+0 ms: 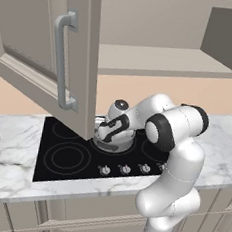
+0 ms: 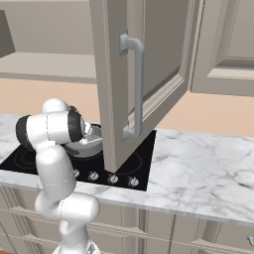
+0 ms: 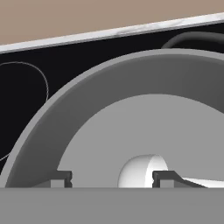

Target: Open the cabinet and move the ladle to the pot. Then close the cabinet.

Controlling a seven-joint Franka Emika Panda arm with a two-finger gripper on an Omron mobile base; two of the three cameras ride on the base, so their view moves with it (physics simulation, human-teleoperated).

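Ladle [image 3: 142, 168], pale w/ rounded bowl, lay on flat bottom of round grey metal pot [image 3: 87, 100], which sat on black glass cooktop [image 1: 64, 153] set in marbled desk [image 2: 198, 163]. Claw [image 3: 111, 178] hung inside pot, jaws apart, gripping nothing. Cabinet [image 1: 48, 56] door stood open, 1 silver bar handle [image 1: 62, 62].

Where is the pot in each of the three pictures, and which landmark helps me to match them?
Left base view: the pot sits centre, on the black cooktop, half behind the arm.
Right base view: it sits left of centre, behind the arm, beside the open cabinet door.
Hand view: its grey wall curves across the picture, close below the gripper.
Shared landmark: the cooktop.
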